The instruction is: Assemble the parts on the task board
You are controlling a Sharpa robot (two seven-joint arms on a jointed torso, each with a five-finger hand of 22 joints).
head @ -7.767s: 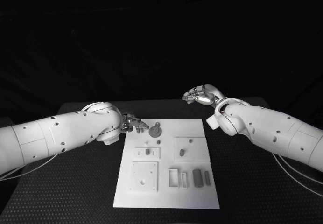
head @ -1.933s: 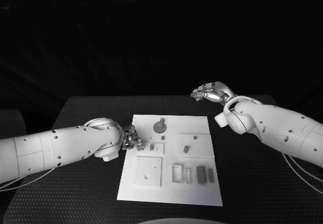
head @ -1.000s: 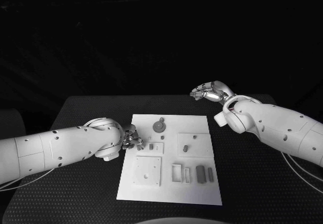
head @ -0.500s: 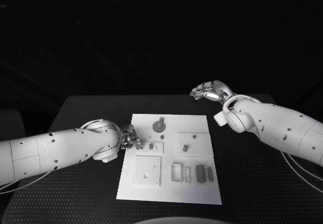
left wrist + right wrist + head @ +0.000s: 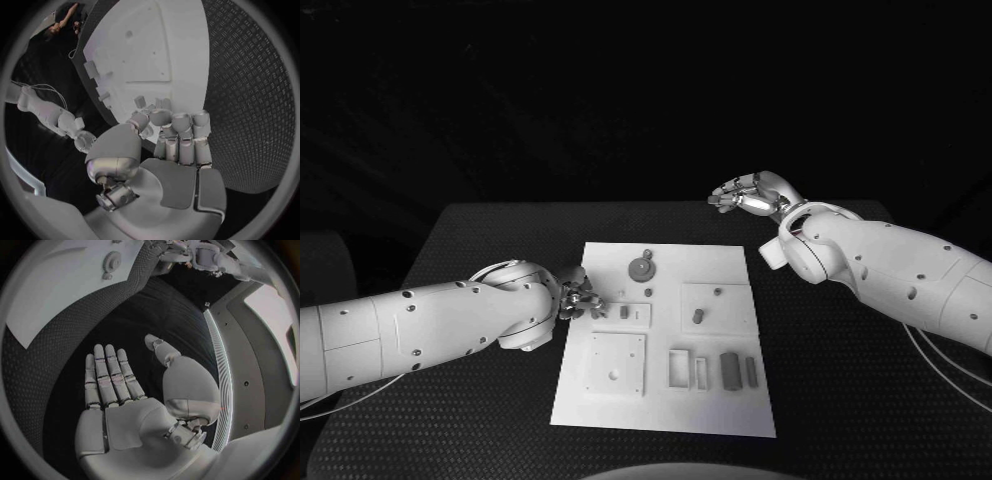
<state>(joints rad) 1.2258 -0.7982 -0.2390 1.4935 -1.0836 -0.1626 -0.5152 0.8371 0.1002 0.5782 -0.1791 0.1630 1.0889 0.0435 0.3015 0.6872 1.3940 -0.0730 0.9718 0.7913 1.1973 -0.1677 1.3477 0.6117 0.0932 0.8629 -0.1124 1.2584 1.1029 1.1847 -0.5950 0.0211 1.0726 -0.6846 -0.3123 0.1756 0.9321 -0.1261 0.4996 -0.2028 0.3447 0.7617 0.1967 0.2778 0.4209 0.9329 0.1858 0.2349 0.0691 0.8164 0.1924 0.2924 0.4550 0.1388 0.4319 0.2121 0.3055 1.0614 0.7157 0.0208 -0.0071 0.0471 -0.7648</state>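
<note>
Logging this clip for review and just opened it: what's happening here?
A two-armed robot is working on a white task board on the black table. The left robot hand is at the board's left edge, fingers curled beside a small square block; whether it holds a part cannot be told. The right robot hand hovers past the board's far right corner, open and empty. A round gear-like part lies near the far edge, and grey bars sit near the front.
</note>
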